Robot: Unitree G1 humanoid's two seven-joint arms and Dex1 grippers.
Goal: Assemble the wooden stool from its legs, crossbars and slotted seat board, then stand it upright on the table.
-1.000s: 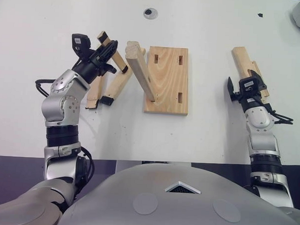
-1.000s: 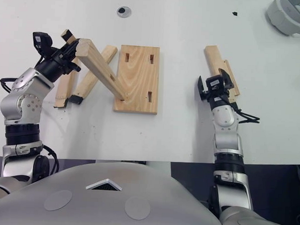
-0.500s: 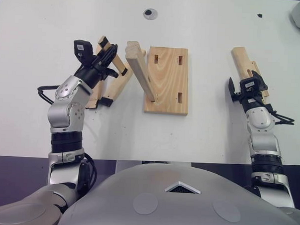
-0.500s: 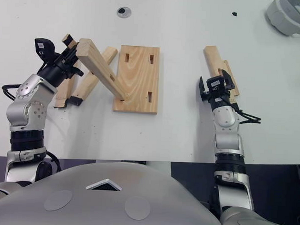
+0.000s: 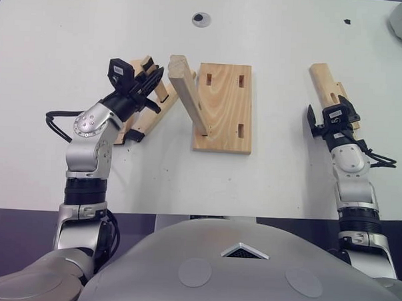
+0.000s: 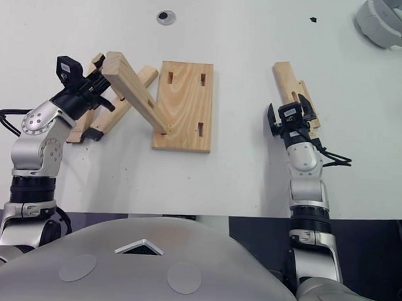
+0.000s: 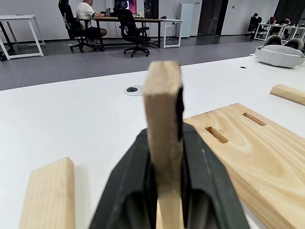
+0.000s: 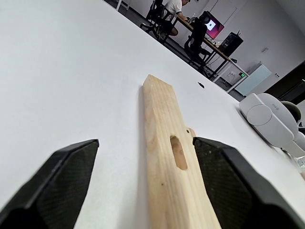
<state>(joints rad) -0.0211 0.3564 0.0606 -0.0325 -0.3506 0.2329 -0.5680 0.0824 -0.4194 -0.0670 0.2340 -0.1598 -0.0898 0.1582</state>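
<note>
The slotted seat board (image 5: pixel 224 108) lies flat at the table's middle. One leg (image 5: pixel 188 94) stands tilted in its near-left slot, leaning left. My left gripper (image 5: pixel 145 80) is shut on a short wooden piece (image 7: pixel 163 109), held just left of that leg's top end. Two more wooden pieces (image 5: pixel 152 114) lie on the table under and beside the left gripper. At the right, another leg (image 5: pixel 324 81) with a slot hole lies flat. My right gripper (image 5: pixel 332 112) stands open at its near end, one finger (image 8: pixel 62 176) on each side of it.
A white headset (image 6: pixel 391 19) sits at the far right corner. A round black grommet (image 5: pixel 201 18) marks the far middle of the white table (image 5: pixel 267 173). Between the seat board and the right leg the tabletop is bare.
My left arm has swung right with the wooden piece, closing in on the leaning leg's top. The right gripper has hardly shifted.
</note>
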